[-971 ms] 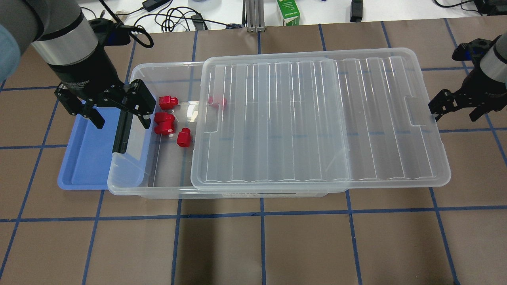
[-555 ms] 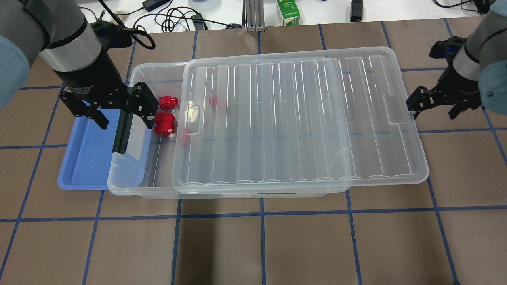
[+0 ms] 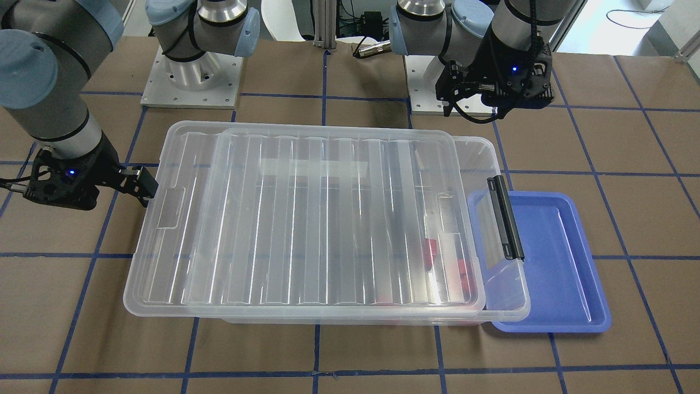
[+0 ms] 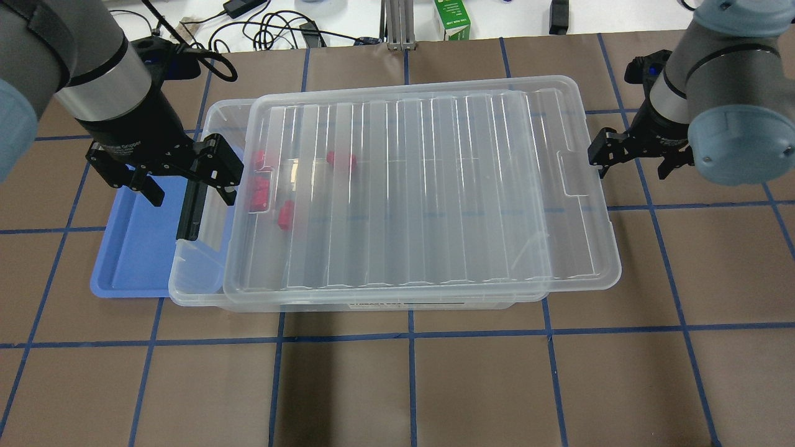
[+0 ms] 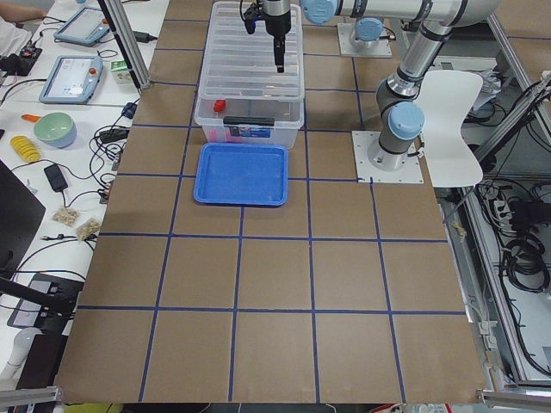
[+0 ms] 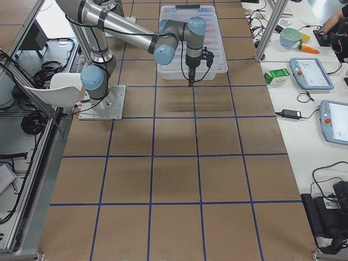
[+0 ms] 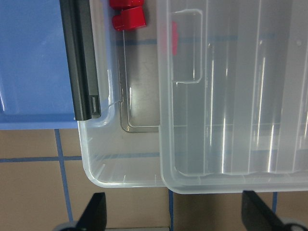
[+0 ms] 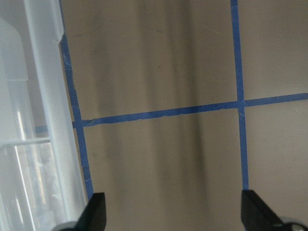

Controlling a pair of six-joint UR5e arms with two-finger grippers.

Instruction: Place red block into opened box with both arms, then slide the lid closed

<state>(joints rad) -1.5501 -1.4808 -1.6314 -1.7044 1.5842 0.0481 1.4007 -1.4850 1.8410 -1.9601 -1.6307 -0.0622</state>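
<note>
**Operator:** Where do things stand?

**Spotter:** Your red blocks point(image 4: 340, 160) lie inside the box point(image 4: 197, 272), showing through the lid point(image 4: 422, 186). The lid covers all but a strip at the black handle point(image 4: 187, 214) end and overhangs the opposite end. Your right gripper point(image 4: 630, 164) is spread and empty, with one finger at the lid's short rim, touching or nearly so. Your left gripper point(image 4: 189, 192) is spread wide too, holding nothing, above the handle.

**Operator:** What could go wrong?

**Spotter:** I judge a one-finger push could swing the lid askew and jam its rim on the box wall. Your left gripper's inner finger hangs well above the lid's handle-side edge, so the lid should clear it. A hard shove might drive the box further over the blue tray point(image 4: 133, 248).

**Operator:** Anything readable?

**Spotter:** No. The left gripper's body, the strip label point(image 4: 404, 303) on the box's near wall and the green carton point(image 4: 452, 18) all carry print too small to read.
</note>
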